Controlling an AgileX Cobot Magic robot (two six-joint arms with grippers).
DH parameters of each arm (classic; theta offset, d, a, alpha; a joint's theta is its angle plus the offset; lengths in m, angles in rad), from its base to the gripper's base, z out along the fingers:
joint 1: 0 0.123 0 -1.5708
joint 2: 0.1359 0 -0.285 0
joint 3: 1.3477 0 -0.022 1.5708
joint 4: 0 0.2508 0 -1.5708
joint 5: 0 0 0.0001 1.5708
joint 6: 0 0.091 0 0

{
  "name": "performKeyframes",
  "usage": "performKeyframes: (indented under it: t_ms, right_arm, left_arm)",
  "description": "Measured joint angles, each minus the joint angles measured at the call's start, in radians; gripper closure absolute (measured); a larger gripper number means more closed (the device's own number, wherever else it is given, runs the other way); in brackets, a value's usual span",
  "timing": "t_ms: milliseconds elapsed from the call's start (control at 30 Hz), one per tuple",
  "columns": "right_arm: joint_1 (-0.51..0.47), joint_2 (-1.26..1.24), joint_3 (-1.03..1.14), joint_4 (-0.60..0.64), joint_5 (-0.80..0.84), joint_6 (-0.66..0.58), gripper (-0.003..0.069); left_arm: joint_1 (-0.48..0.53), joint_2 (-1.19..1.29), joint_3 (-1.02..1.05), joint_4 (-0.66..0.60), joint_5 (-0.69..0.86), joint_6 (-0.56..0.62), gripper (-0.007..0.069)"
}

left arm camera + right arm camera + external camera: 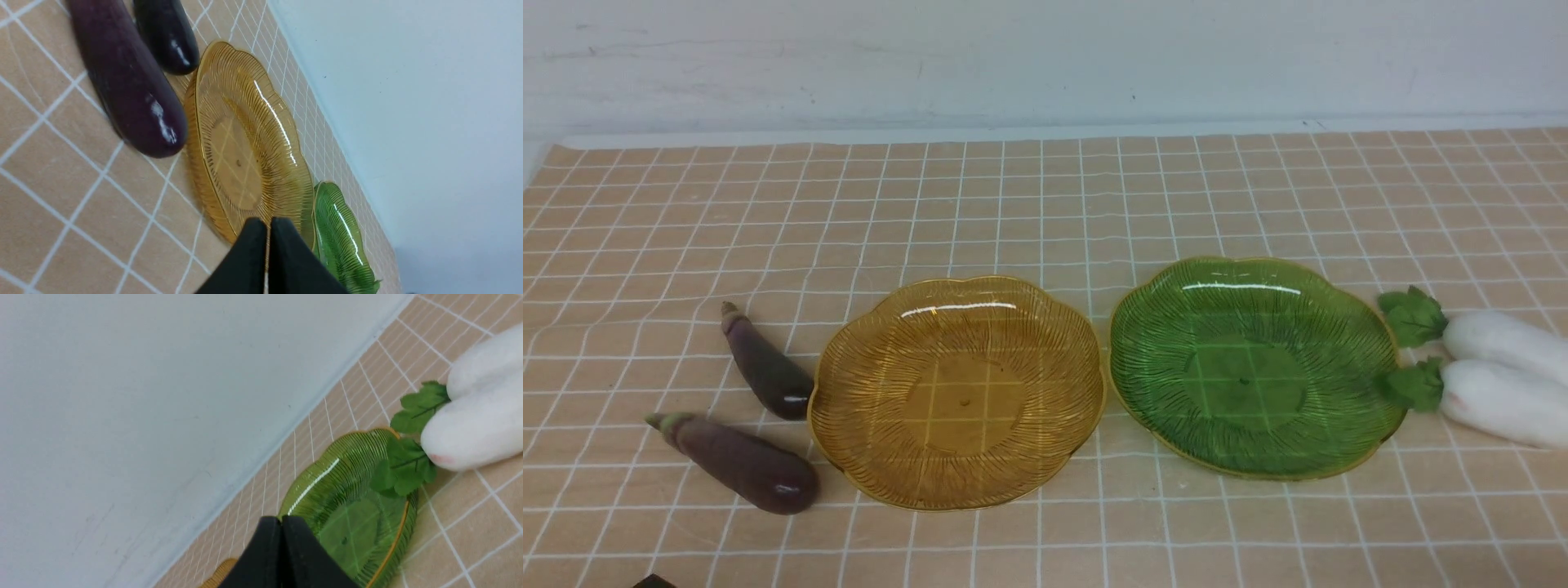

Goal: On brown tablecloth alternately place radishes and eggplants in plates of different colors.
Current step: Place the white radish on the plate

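Observation:
On the brown tablecloth point(1045, 204) an amber plate point(956, 392) and a green plate point(1250, 367) lie side by side, both empty. Two purple eggplants point(764, 371) point(739, 463) lie left of the amber plate. Two white radishes point(1503, 339) point(1499, 402) lie right of the green plate, their leaves at its rim. My left gripper point(268, 222) is shut and empty, above the cloth near the eggplants point(126, 81) and the amber plate point(245, 143). My right gripper point(281, 520) is shut and empty, near the green plate point(347, 498) and the radishes point(478, 433).
A pale wall point(1045, 57) stands just behind the cloth's far edge. Neither arm shows in the front view, except a small dark part point(654, 581) at the bottom left edge. Bare cloth lies behind and in front of the plates.

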Motion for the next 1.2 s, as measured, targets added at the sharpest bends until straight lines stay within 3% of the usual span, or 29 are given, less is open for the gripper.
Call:
performKeyframes:
  t_ms: [167, 267, 400, 533, 700, 867, 967, 1200]
  right_arm:
    - [0.000, 0.024, -0.155, -0.112, 0.042, -0.183, 0.0675]
    - [0.000, 0.234, -0.373, -0.278, 0.291, -0.273, 0.0673]
    - [0.000, 0.596, -0.583, -0.529, 0.638, -0.246, 0.0669]
    - [0.000, 0.927, -0.717, -0.715, 0.707, -0.147, 0.0643]
    - [0.000, 1.233, -0.872, -0.762, 0.756, -0.179, 0.0501]
    - [0.000, 1.471, -1.019, -0.775, 0.752, -0.387, 0.0248]
    - [0.000, 1.580, -1.082, -0.843, 0.719, -0.542, 0.0123]
    - [0.000, 1.735, -1.099, -0.934, 0.655, -0.646, 0.0078]
  left_arm:
    - [-0.001, 0.013, -0.126, 0.018, 0.086, 0.125, 0.0627]
    - [-0.001, 0.097, -0.232, 0.084, 0.155, 0.177, 0.0627]
    - [-0.001, 0.291, -0.343, 0.215, 0.351, 0.252, 0.0627]
    - [-0.001, 0.458, -0.370, 0.270, 0.448, 0.331, 0.0627]
    - [-0.001, 0.541, -0.370, 0.253, 0.462, 0.348, 0.0605]
    - [-0.001, 0.540, -0.370, 0.247, 0.462, 0.362, 0.0562]
    - [-0.001, 0.540, -0.370, 0.247, 0.462, 0.365, 0.0543]
    - [-0.001, 0.540, -0.370, 0.246, 0.462, 0.372, 0.0533]
